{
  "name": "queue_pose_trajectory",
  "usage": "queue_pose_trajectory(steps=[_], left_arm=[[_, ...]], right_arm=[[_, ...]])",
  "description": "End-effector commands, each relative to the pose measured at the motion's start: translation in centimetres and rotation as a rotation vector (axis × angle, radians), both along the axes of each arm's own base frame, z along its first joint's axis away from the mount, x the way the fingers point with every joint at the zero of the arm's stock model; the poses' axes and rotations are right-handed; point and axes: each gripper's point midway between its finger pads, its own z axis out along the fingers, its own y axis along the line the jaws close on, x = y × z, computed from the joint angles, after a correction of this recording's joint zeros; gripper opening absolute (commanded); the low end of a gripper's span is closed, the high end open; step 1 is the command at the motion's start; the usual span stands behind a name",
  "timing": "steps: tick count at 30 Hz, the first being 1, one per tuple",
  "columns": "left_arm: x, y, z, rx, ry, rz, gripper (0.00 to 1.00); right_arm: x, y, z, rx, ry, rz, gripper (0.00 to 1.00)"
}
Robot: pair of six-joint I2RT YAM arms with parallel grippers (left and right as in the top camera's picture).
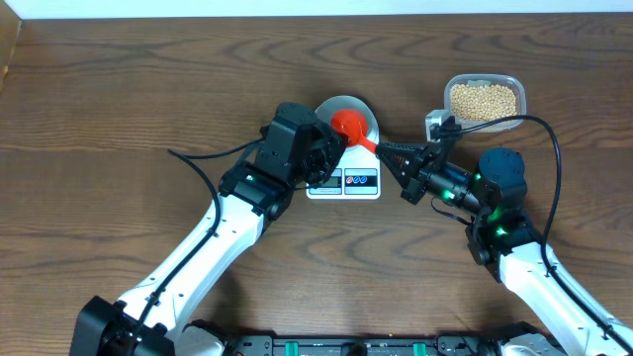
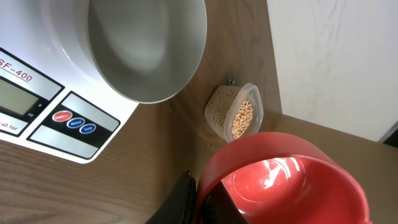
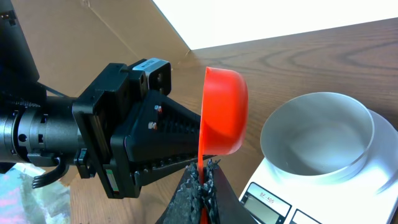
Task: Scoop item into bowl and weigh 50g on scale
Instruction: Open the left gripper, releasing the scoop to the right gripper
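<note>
Right pincer (image 3: 202, 184) is clamped hard on the thin handle of the red scoop (image 3: 225, 112). The handle runs roughly level out from its fingers, and the cup part stands on edge out past them. Left pincer (image 1: 331, 138) is closed tight too, right at the scoop's rim. It looks like it's pinching the scoop there, though that view is cropped, so I'm not 100% sure.

So both arms seem to have the same scoop, hanging just over the bowl (image 3: 317, 130). The bowl is empty and sits on the scale (image 2: 25, 68). The scoop is empty too. All the beans (image 1: 483, 99) are over in the clear tub (image 1: 485, 77), off to the right of the scale.

What worries me:
- If one arm pulls away while the other hasn't let go, the scoop twists or pops loose and drops on the bowl. That could shove it off the scale.
- The grip is way out on a skinny handle, so the scoop could pivot once it digs into beans and spill them on the table.
- The tub looks light, so a sideways push could slide or tip it.
- A full scoop could easily overshoot the target weight.
</note>
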Motion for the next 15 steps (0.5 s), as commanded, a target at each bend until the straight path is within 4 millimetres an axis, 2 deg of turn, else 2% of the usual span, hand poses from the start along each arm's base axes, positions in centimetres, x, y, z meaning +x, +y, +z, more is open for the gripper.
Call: queue_pose_trajectory(steps=[1,3,4,7,15], left_arm=[[-0.3,-0.1,-0.7,0.018,0.004,-0.023,0.08],[-0.3,0.0,-0.7,0.02,0.003,-0.02,0.15],[-0.2,0.0,-0.7,0.022,0.001,-0.016,0.22],[0.0,0.4,-0.7,0.03,-0.003,0.001,0.35],[0.5,1.0,-0.7,0.07,-0.039,-0.015,0.38]], right_arm=[[0.0,0.3,0.8,0.006,-0.015,0.014,0.01],[0.4,0.1,0.6,0.001,-0.013,-0.01,0.01],[0.6,-0.2,0.5,-0.004,-0.009,-0.031,0.01],[1.5,-1.0,0.3,-0.013,-0.006,-0.09,0.01],[2.7,-2.6,0.3,-0.019,-0.008,-0.162,0.01]])
